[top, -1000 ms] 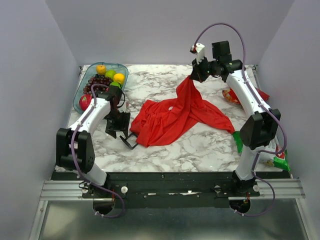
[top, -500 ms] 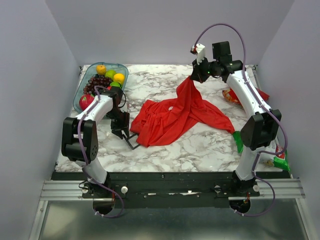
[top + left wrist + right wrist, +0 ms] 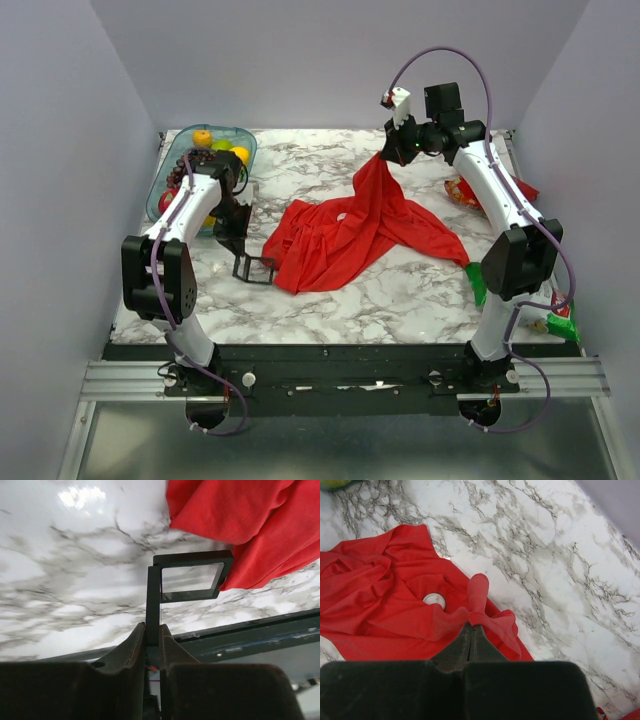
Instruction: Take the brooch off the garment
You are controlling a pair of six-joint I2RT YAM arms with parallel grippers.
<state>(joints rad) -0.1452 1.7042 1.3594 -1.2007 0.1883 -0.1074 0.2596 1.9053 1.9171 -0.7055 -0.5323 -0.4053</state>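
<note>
The red T-shirt point(image 3: 345, 230) lies crumpled mid-table, one part pulled up to the back right. My right gripper point(image 3: 389, 155) is shut on a fold of that cloth point(image 3: 477, 611) and holds it lifted. The small whitish round brooch point(image 3: 434, 599) sits on the shirt below the lifted fold; it also shows in the top view point(image 3: 341, 216). My left gripper point(image 3: 235, 250) is shut on one side of the black square open frame point(image 3: 192, 576), which hangs just above the table beside the shirt's left edge point(image 3: 235, 520). The frame also shows in the top view point(image 3: 253, 268).
A glass bowl of fruit point(image 3: 200, 165) stands at the back left, close behind my left arm. A red snack bag point(image 3: 470, 192) lies at the right behind my right arm. Green items point(image 3: 560, 322) lie at the right front edge.
My left gripper has moved slightly back with the black frame, which now points towards the front edge. My right gripper and the lifted cloth have not moved.
</note>
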